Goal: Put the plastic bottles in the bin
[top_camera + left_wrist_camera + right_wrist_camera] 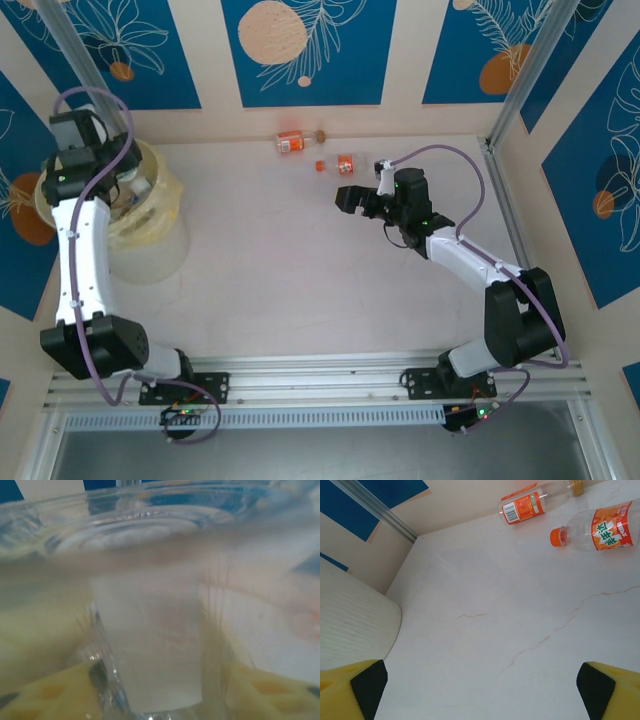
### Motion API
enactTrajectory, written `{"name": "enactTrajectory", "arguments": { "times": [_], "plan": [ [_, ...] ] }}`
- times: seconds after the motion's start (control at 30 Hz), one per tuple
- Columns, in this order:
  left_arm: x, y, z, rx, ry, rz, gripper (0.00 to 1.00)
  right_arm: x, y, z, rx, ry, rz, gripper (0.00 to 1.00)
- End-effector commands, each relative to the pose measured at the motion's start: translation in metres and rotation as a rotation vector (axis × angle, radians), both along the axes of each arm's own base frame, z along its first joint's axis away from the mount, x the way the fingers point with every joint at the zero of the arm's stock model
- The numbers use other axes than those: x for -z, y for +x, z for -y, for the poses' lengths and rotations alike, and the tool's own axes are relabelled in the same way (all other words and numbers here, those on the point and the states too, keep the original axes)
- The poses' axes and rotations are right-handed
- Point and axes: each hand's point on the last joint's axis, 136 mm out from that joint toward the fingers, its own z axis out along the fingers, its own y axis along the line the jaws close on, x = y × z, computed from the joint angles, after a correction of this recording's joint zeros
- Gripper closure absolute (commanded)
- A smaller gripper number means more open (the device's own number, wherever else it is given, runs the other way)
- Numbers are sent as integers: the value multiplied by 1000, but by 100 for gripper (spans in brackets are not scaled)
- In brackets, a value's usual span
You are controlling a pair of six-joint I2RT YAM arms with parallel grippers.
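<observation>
Two bottles lie on their sides on the counter near the far wall. One has a brown cap and the other an orange cap; both have orange labels. They are near each other but do not touch, and both are well apart from the bin, which stands at the far left.

The right end effector hovers over the counter just beside the orange-cap bottle. Its yellow fingers are spread wide and nothing is between them. In the right wrist view both bottles are ahead of it, at the upper right.

The left end effector is over the mouth of the bin. In its wrist view a clear bottle sits very close to the lens between the fingers, gripped by them; this view is blurred.
</observation>
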Motion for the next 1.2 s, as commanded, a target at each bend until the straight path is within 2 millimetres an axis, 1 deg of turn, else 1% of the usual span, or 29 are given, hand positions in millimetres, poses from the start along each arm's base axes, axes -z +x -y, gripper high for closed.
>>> {"name": "enactTrajectory", "arguments": {
  "times": [0.0,0.17,0.23,0.3,0.37,0.4,0.47,0.5,0.57,0.67,0.73,0.8,0.87,0.93,1.07,1.17],
  "plan": [
    [17,1,8,47,-70,-19,42,-10,1,-3,-14,22,3,0],
    [79,2,11,39,-202,-169,42,-8,1,-7,-20,27,-9,0],
    [96,5,11,40,-232,-198,42,-7,2,-8,-27,24,-14,0],
    [110,7,11,39,-240,-223,42,-6,2,-11,-37,24,-20,0],
    [120,8,8,31,-238,-251,39,-6,2,-13,-43,24,-23,1],
    [126,9,8,31,-235,-268,37,-5,2,-14,-43,25,-25,0],
    [131,10,8,40,-242,-293,27,-4,2,-16,-48,25,-29,1],
    [130,12,10,56,-246,-292,21,-3,2,-16,-49,26,-34,0],
    [116,15,13,77,-245,-259,16,-2,1,-18,-54,26,-39,0],
    [80,17,16,100,-225,-175,13,-2,1,-20,-58,21,-43,0],
    [52,18,20,125,-219,-108,12,-2,0,-22,-61,20,-43,0],
    [29,19,26,155,-226,-53,10,-2,0,-24,-63,20,-43,0],
    [14,22,30,177,-237,-13,7,1,0,-25,-65,18,-48,0],
    [12,25,32,186,-252,-7,0,3,-1,-26,-67,15,-54,0],
    [29,31,27,162,-265,-46,0,7,-2,-28,-69,12,-61,0],
    [35,39,35,201,-306,-41,0,8,-3,-30,-73,10,-65,0]
  ]
}}
